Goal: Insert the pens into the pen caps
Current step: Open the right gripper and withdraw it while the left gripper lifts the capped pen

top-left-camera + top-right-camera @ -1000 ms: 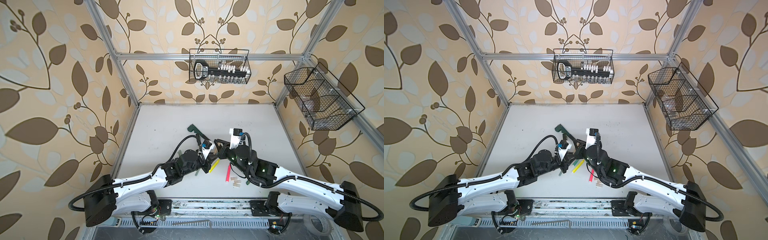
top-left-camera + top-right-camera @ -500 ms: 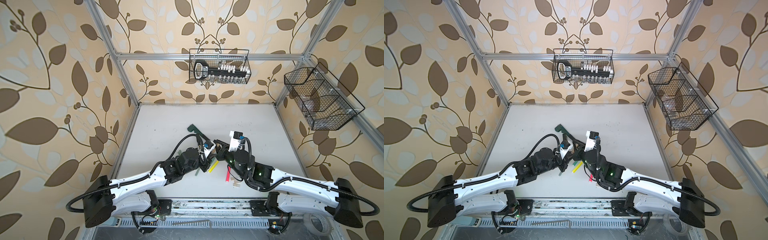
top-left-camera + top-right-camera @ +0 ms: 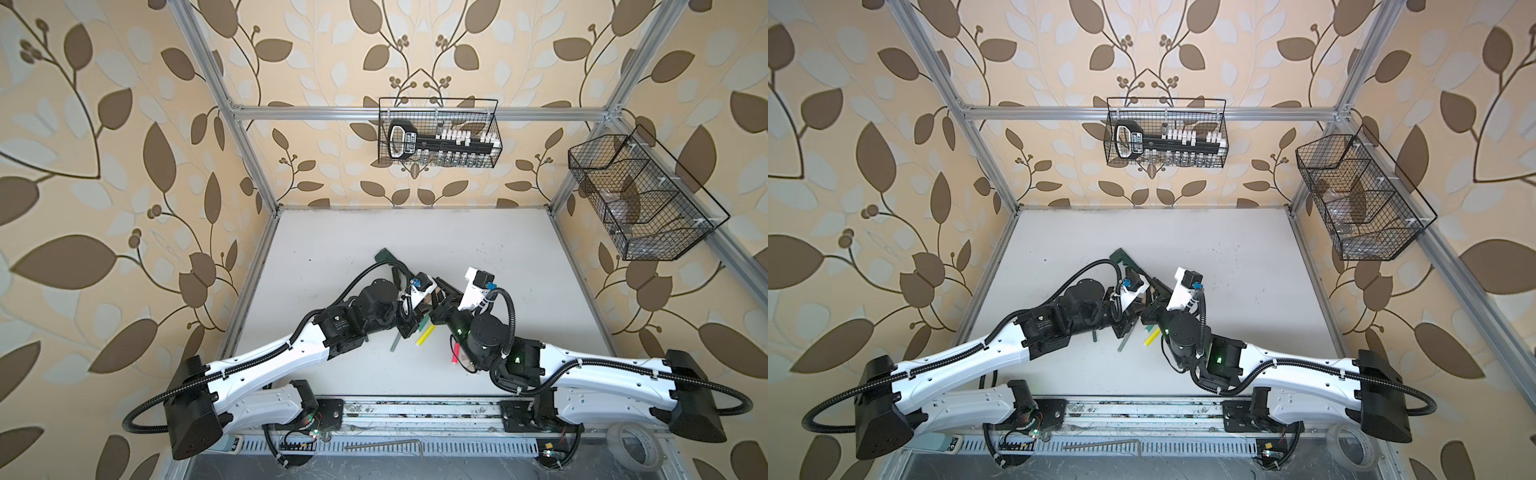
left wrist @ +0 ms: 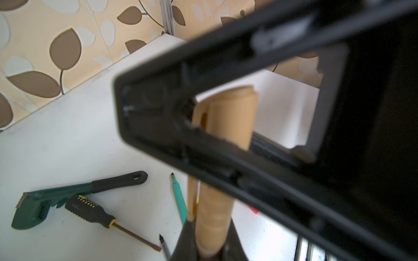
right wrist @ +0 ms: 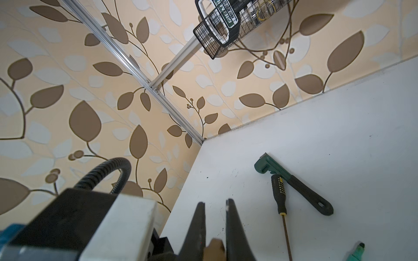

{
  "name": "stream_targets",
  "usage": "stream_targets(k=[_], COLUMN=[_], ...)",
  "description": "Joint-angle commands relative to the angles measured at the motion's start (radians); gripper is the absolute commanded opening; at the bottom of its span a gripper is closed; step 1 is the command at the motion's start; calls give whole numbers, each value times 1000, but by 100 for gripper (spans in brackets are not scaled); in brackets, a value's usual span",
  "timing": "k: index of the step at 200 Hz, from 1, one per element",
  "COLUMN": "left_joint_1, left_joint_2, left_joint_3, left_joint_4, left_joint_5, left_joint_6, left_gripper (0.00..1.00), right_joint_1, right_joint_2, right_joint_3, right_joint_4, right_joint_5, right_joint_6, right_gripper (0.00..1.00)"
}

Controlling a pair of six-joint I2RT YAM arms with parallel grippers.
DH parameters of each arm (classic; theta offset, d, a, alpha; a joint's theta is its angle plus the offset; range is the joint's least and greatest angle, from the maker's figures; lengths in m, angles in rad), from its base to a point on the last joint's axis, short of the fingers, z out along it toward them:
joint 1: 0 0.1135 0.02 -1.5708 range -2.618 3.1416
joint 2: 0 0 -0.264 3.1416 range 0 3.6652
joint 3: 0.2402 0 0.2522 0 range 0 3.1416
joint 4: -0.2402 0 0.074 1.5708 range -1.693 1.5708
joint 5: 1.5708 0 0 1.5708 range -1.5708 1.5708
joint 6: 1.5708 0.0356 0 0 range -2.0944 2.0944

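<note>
My left claw (image 4: 209, 230) is clamped on the gold-brown pen (image 4: 212, 214) and my right claw (image 5: 215, 210) on its gold-brown cap (image 4: 233, 113), met end to end above the table (image 3: 540, 249), so I judge this the capping step: next, a straight push along the barrel until it seats.

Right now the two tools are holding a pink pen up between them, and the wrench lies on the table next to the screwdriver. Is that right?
Not pink: the left wrist view shows a golden-brown pen in the left tool, its cap in the right tool. The pink pen lies on the table. The wrench does lie beside the screwdriver.
</note>
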Motion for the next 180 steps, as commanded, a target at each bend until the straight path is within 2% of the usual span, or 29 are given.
stream_targets(k=[1,26,42,58,77,89,100,118,131,158,180], left_joint_1=[88,88,89,88,88,88,88,89,89,89,91], left_joint_2=[-40,-83,-119,-151,-187,-196,-200,-190,-170,-127,-105], left_joint_3=[145,63,-19,-90,-166,-207,-229,-229,-235,-244,-259], left_joint_4=[430,424,415,361,264,190,108,-67,-133,-206,-233], left_joint_5=[-167,-167,-204,-237,-265,-277,-299,-367,-373,-408,-466], left_joint_6=[-91,-121,-176,-245,-362,-432,-500,-618,-667,-736,-789], left_gripper=[0,0,0,0,0,0,0,0,0,0,0], right_joint_1=[143,140,129,108,74,45,3,-66,-119,-211,-289], right_joint_2=[13,-44,-83,-132,-198,-245,-292,-400,-483,-680,-795], right_joint_3=[-57,-43,-26,-4,29,34,27,-33,-96,-250,-359], right_joint_4=[-104,-182,-232,-280,-371,-417,-464,-512,-544,-644,-633], right_joint_5=[-321,-251,-212,-176,-118,-87,-61,1,44,89,85], right_joint_6=[46,47,27,-11,-49,-81,-105,-145,-166,-190,-262], right_gripper=[0,0,0,19,35,42,45,48,50,54,58])
